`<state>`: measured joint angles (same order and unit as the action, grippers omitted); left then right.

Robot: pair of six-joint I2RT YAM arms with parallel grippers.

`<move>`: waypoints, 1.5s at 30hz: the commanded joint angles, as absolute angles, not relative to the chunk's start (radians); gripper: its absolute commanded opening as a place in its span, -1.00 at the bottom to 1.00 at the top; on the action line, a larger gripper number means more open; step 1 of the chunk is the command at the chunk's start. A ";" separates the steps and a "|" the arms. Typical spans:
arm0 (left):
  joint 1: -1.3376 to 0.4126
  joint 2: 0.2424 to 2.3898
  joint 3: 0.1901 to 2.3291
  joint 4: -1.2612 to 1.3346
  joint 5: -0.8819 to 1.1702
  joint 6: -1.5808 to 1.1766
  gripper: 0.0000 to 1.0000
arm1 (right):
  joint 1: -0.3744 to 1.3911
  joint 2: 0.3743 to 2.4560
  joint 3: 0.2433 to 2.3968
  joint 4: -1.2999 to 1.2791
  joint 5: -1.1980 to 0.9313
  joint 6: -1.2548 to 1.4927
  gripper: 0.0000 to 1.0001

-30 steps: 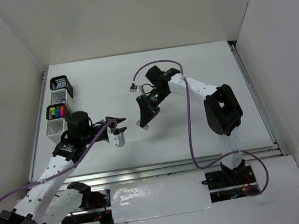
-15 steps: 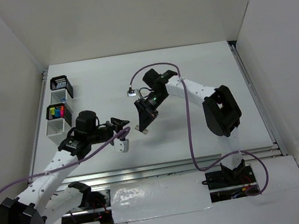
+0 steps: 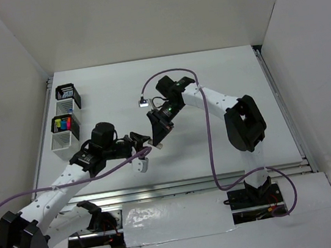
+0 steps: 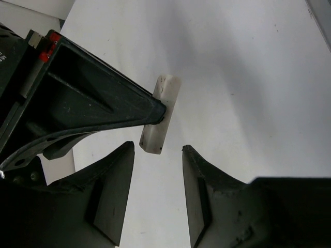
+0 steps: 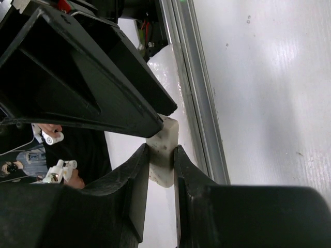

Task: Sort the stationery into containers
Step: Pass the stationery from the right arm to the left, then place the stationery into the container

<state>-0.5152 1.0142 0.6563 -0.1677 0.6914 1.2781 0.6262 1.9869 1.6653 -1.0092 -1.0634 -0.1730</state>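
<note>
My right gripper [image 3: 158, 140] is shut on the small beige eraser [image 3: 158, 143] and holds it above the table's middle. In the right wrist view the eraser [image 5: 165, 135] is pinched between my right gripper's [image 5: 162, 150] pads. My left gripper [image 3: 141, 142] is open, its tips just left of the eraser. In the left wrist view the eraser [image 4: 161, 113] hangs just beyond my left gripper's [image 4: 158, 150] tips, not touching them. The containers stand in a row at the far left: black mesh [image 3: 66, 91], white [image 3: 66, 106], black mesh with coloured highlighters [image 3: 62, 123], white [image 3: 63, 139].
A purple cable [image 3: 211, 148] loops from the right arm down to the table's near edge. Another purple cable [image 3: 51, 189] runs along the left arm. A metal rail [image 3: 192, 183] lines the near edge. White walls enclose the table.
My left arm has swung right, bringing its open gripper up to the eraser. My right gripper has barely moved with the eraser still in it.
</note>
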 commanded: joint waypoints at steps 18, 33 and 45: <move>-0.566 1.009 0.693 -0.118 0.678 1.205 -0.80 | 0.650 1.993 1.717 -1.065 -1.071 -0.209 -0.21; -0.109 0.773 0.778 -0.563 0.661 0.942 -1.00 | 0.293 1.858 1.683 -1.022 -0.905 -0.187 0.50; 0.638 1.248 1.236 -1.080 0.781 1.330 -1.00 | 0.249 1.801 1.608 -1.014 -0.855 -0.213 0.45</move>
<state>0.5587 1.1774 1.1446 -0.9089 0.7303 1.1919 0.2440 1.8565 1.6287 -1.0264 -0.8734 -0.2001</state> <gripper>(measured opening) 0.269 0.730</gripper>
